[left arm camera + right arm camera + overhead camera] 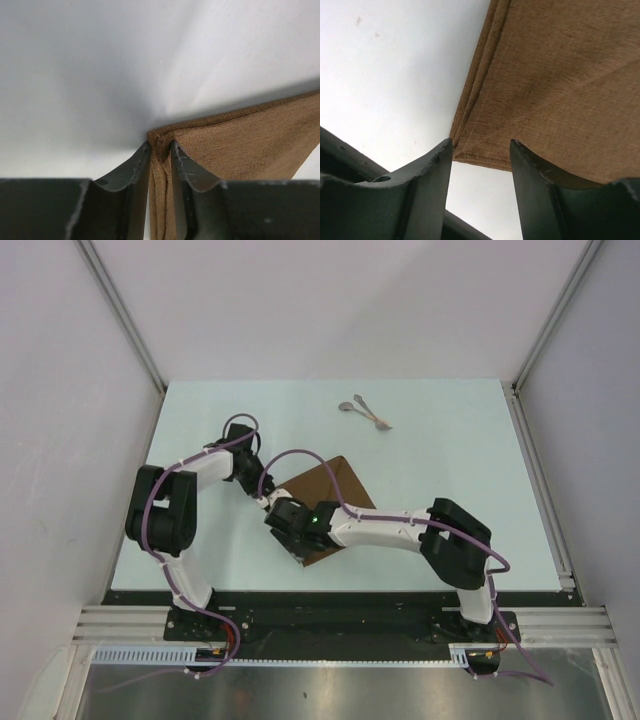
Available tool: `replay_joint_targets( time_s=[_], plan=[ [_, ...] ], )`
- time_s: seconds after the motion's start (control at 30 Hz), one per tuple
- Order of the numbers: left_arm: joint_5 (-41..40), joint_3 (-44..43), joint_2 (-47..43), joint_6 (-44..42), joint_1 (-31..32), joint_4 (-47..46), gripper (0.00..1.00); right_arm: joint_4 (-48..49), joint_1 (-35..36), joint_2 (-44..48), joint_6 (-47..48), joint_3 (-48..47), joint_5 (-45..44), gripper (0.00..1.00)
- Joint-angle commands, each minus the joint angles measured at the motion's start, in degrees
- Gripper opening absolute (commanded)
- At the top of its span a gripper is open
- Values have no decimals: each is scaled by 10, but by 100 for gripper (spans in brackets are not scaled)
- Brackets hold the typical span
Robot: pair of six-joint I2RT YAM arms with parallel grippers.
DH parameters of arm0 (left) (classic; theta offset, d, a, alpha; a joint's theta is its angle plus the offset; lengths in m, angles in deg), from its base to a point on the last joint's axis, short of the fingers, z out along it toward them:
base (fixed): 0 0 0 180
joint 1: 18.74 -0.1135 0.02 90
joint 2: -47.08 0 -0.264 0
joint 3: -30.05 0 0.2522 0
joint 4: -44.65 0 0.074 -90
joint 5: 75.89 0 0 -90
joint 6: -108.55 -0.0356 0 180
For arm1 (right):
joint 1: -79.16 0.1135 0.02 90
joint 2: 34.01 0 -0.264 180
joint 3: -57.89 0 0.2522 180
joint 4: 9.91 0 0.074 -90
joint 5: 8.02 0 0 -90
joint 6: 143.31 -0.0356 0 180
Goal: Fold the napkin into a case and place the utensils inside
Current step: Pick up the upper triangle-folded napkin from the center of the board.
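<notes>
So the brown napkin (pixel 335 485) is lying on the pale worktop (pixel 450 460), roughly in the middle and a bit toward the near side. It sits cornerwise, like a diamond when you look down from above. It's already doubled over: in the right wrist view you can see a couple of stacked edges running along one side.

The left gripper (pixel 160 147) has its fingers squeezed onto the napkin's left corner. The cloth is bunched into a narrow fold between them, with the rest fanning out to the right.

The right gripper (pixel 480 150) is at the near corner. Its fingers are spread with a clear gap, and the tip of that corner sits in the gap. The left-hand finger is just beside the cloth edge, but I can't tell if it's actually touching. Nothing is pinched there.

The utensils (pixel 365 412), two small silvery pieces, are together at the far side of the worktop. They're well apart from the napkin and both arms. I can't make out which kind each one is from up there.
</notes>
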Motion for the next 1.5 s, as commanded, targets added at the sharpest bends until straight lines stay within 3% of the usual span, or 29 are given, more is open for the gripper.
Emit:
replay_joint_targets(
  time_s=[0.0,0.3,0.57,0.93,1.3,1.47],
  plan=[
    [-26,-1,23,0,4,-2,27,23,7,-20,10,-19,-20,52],
    [-20,5,28,-3,4,-12,26,22,19,-46,12,-28,-22,43],
    [-15,4,31,-8,4,-13,26,18,33,-53,8,-37,-22,49],
    [-8,5,30,-13,4,-19,26,44,31,-85,-8,1,0,48],
    [-11,14,31,-22,4,-37,28,62,4,-65,-37,77,-8,40],
    [-8,19,23,-29,3,-42,31,65,-2,-54,-38,95,-14,31]
  ],
)
